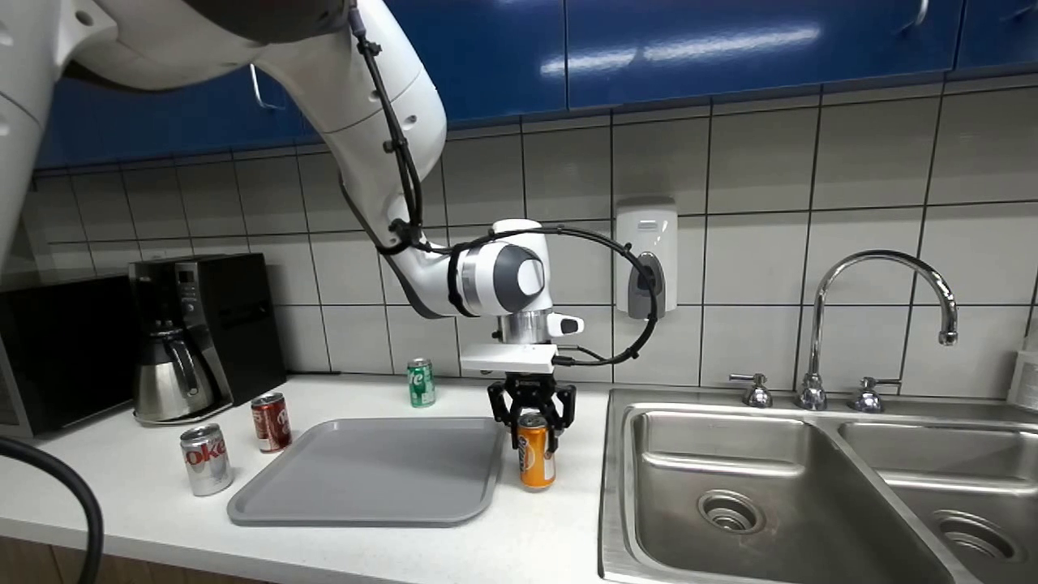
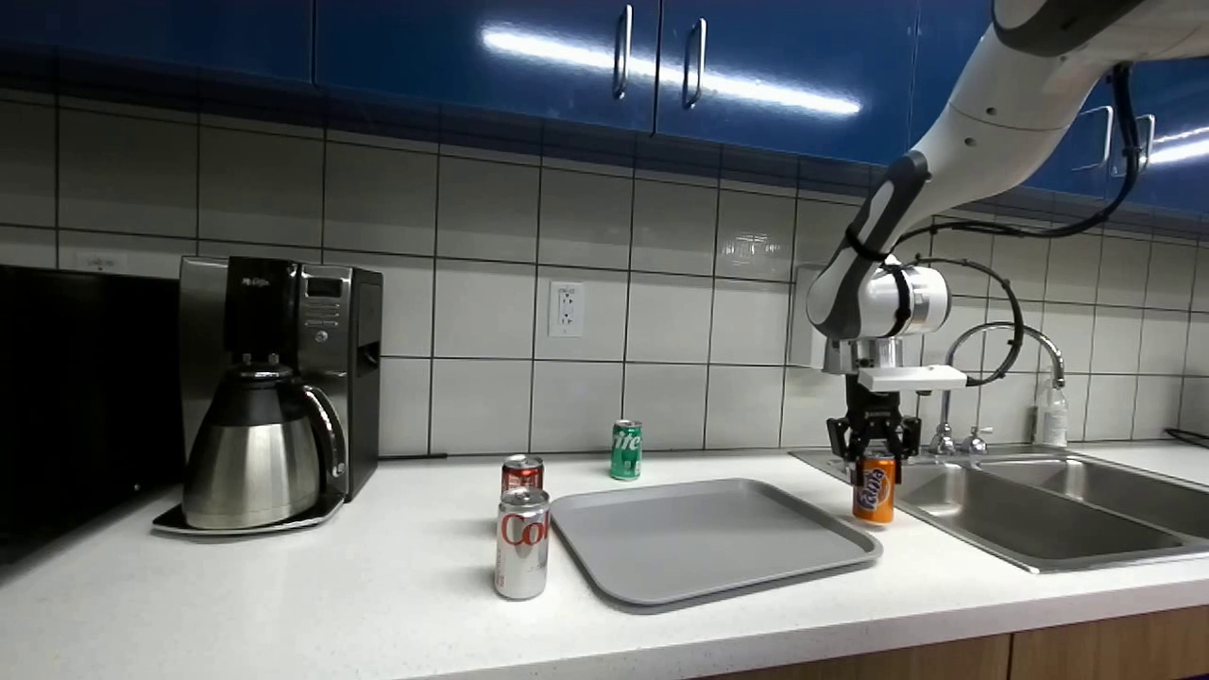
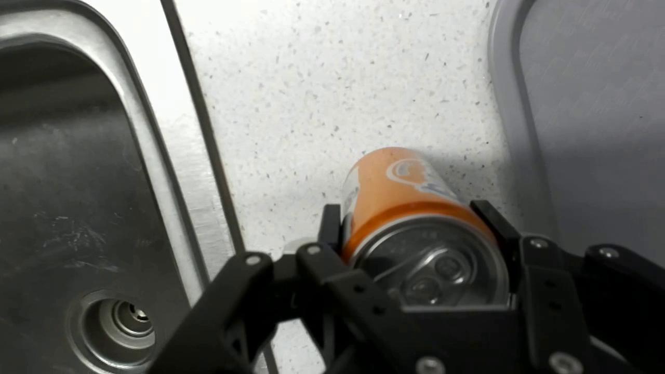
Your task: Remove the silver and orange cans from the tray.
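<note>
Wrist view: we note gripper (image 3: 408,214) clamped on orange can (image 3: 393,179), just beside the tray (image 3: 584,109). Both exterior views: arm (image 1: 365,146) bent, gripper pointing down; silver can (image 1: 205,461) stands near the tray's opposite side.

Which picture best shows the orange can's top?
The wrist view: it looks onto the lid, pull tab showing. Both exterior views show mainly the orange can side-on, its top partly hidden by the gripper.
</note>
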You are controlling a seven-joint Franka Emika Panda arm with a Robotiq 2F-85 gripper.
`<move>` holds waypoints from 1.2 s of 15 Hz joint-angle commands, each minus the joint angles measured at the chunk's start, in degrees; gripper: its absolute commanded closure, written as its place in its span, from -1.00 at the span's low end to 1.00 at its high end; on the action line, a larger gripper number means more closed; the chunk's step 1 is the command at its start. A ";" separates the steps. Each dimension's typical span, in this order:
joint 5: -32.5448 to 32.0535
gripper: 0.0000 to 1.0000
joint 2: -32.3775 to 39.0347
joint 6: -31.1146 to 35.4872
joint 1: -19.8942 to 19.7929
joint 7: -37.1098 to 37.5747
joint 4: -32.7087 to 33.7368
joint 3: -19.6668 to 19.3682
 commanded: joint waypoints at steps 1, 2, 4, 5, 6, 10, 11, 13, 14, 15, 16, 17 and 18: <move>1.51 0.23 -0.87 1.44 -0.70 -2.51 -0.93 1.10; 1.57 0.23 -0.84 1.42 -0.64 -2.57 -0.98 1.19; 1.68 0.23 -0.72 1.51 -0.53 -2.63 -1.02 1.32; 1.73 0.23 -0.70 1.52 -0.53 -2.68 -1.04 1.40; 1.75 0.23 -0.68 1.49 -0.49 -2.69 -1.05 1.49; 1.73 -0.23 -0.43 1.31 -0.46 -2.69 -1.00 1.71; 1.62 -0.50 -0.40 1.26 -0.42 -2.74 -1.01 1.73; 1.64 -0.92 -0.45 1.06 -0.42 -2.76 -1.01 1.75; 1.41 -0.98 -0.81 0.58 -0.26 -2.48 -1.10 1.65; 1.24 -1.00 -1.35 0.20 -0.13 -2.33 -1.30 1.59; 1.08 -1.00 -2.46 0.01 0.04 -2.19 -1.84 1.55; 0.86 -1.00 -3.48 0.02 0.24 -2.01 -2.35 1.49; 0.48 -1.00 -4.52 0.27 0.48 -1.93 -2.88 1.39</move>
